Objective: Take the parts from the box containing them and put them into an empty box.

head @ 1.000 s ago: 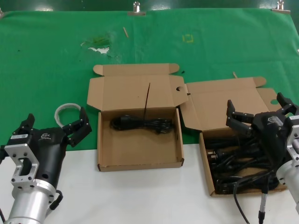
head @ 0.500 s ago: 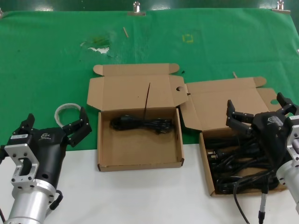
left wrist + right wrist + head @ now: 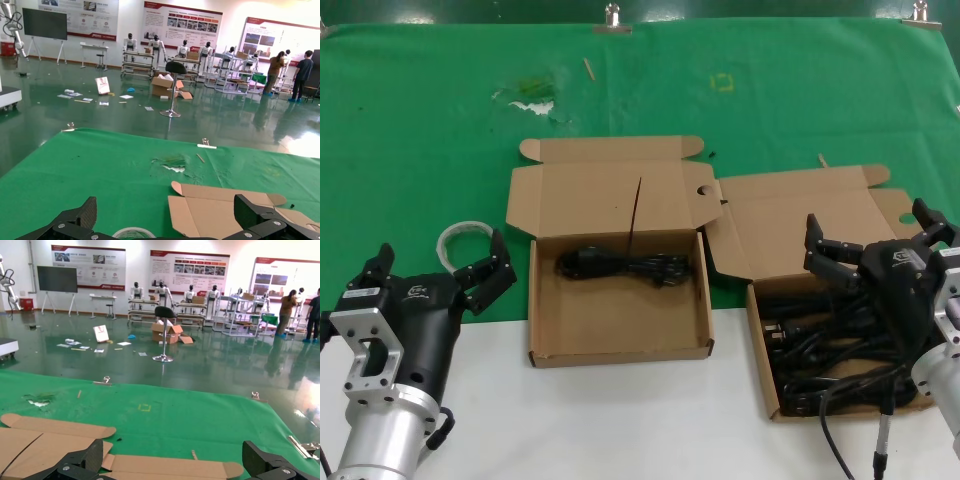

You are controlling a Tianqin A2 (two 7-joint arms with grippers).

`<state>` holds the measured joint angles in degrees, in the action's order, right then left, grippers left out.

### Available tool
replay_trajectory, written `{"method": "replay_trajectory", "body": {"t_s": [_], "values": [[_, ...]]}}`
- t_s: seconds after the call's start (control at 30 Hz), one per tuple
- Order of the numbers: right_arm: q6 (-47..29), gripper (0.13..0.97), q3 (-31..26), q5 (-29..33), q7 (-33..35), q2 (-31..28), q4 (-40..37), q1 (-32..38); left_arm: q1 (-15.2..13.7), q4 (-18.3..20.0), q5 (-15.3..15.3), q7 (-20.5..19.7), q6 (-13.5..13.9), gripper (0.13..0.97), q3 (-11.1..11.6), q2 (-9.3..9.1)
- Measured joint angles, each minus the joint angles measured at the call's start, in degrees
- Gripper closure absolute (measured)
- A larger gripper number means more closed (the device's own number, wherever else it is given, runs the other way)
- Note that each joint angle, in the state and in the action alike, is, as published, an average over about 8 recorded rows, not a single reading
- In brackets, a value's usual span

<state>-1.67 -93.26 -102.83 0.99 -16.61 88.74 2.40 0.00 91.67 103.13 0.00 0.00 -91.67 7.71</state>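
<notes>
The right cardboard box [image 3: 761, 350] holds several black coiled cables [image 3: 817, 352]; its lid lies open behind it. The middle box [image 3: 620, 354] holds one black cable bundle [image 3: 620, 266], its lid [image 3: 600, 195] open at the back. An ear with a round hole [image 3: 703, 190] lies between the two lids. My right gripper [image 3: 868, 235] is open and empty, hovering over the right box's cables. My left gripper [image 3: 440, 262] is open and empty, left of the middle box. The left wrist view shows the middle lid [image 3: 210, 217]; the right wrist view shows the right lid's flap [image 3: 165, 467].
A white tape ring [image 3: 460, 238] lies on the green cloth [image 3: 420, 120] just beyond my left gripper; it also shows in the left wrist view [image 3: 132, 233]. White tabletop [image 3: 620, 430] runs along the front. Small scraps lie at the back of the cloth.
</notes>
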Motion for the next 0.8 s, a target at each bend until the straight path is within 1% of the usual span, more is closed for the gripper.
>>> {"method": "replay_trajectory", "body": {"t_s": [0.8], "values": [[0.0, 0.129, 0.0, 0.0, 0.0, 0.0, 0.0, 0.0, 0.0, 0.0, 0.0, 0.0, 0.0, 0.132, 0.0, 0.0]]}}
